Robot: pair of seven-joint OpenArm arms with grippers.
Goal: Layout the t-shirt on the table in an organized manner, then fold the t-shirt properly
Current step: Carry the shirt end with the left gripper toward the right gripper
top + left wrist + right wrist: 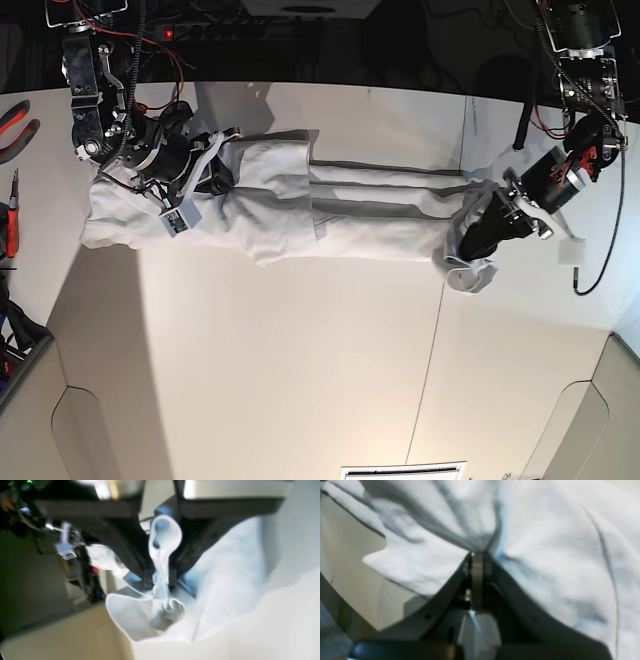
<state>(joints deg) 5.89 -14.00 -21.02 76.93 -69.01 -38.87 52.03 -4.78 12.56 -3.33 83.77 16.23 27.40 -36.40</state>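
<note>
Left wrist view: left gripper (160, 581) pinching a narrow fold of the t-shirt (225, 585), both dark fingers (146, 577) pressing in on the cloth from either side; a loop of white fabric bulging up between the finger bases, a ruffled hem spilling out just below the tips, the broad body of the garment spreading away to one side of the fingers; cream table (62, 635) lying below and beyond the tips. Right wrist view: right gripper (477, 555) closing tightly on gathered cloth, fingers (478, 580) pressing together with no gap showing; creases of the t-shirt (545, 555) radiating outward from the tips, fabric filling the area ahead of and beside the fingers, a bare strip of table (350, 585) showing past the hem. Base view: t-shirt (300, 205) stretching in a long band across the far part of the table (300, 360), hanging taut between the two grippers; right gripper (205, 180) clamping the cloth well in from one end, cloth bunching around and behind its fingers; left gripper (478, 240) clamping the opposite end, a small crumpled bundle drooping just below its tips.
</note>
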